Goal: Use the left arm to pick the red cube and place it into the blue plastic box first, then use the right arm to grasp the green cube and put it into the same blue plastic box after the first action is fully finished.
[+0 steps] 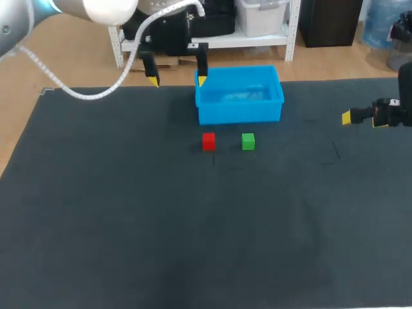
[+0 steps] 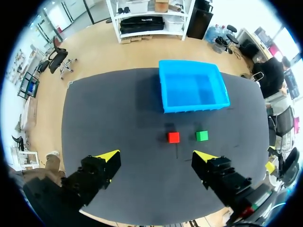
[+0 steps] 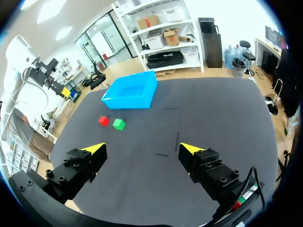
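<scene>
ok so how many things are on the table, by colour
red: 1, the red cube
green: 1, the green cube
blue: 1, the blue plastic box
total: 3

Head camera: we look down from high behind the robot, over the table (image 1: 129,225). Left wrist camera: we hang high, facing down and forward past our left gripper (image 2: 156,156). Right wrist: we look slantwise across from the right side. All three share the blue box (image 1: 239,96), red cube (image 1: 208,141) and green cube (image 1: 248,141).
</scene>
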`<state>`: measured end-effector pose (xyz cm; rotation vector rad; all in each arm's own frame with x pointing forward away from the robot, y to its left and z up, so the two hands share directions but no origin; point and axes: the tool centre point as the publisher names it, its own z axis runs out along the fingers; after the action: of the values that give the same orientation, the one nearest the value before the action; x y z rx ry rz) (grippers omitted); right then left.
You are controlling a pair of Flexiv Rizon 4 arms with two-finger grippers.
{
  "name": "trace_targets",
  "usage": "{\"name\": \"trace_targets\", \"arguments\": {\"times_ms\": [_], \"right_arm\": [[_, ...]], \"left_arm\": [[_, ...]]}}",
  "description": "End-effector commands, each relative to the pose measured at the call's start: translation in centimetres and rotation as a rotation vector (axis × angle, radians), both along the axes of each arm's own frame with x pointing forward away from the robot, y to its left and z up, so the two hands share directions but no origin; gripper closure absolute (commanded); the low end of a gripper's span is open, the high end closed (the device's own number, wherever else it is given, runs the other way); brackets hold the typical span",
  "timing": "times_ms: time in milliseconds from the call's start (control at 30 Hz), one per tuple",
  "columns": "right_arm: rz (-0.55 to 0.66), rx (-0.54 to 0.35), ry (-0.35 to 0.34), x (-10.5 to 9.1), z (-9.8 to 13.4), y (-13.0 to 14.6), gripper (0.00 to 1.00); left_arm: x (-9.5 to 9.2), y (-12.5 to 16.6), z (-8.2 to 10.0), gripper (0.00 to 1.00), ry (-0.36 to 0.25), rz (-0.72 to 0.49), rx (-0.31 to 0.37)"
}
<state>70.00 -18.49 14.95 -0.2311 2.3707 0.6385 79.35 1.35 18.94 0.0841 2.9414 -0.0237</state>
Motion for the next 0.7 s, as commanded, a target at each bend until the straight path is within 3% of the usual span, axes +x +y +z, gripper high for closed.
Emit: {"name": "trace_targets", "arguments": {"times_ms": [33, 700], "right_arm": [[-0.001, -0.002, 0.001, 0.0, 0.0, 0.0, 0.0], [-0.001, -0.002, 0.001, 0.0, 0.0, 0.0, 0.0]], "left_arm": [[0.9, -1.1, -0.3, 0.0, 0.038, 0.002, 0.022], [1.5, -2.5, -2.5, 0.0, 0.074, 0.021, -0.011]]}}
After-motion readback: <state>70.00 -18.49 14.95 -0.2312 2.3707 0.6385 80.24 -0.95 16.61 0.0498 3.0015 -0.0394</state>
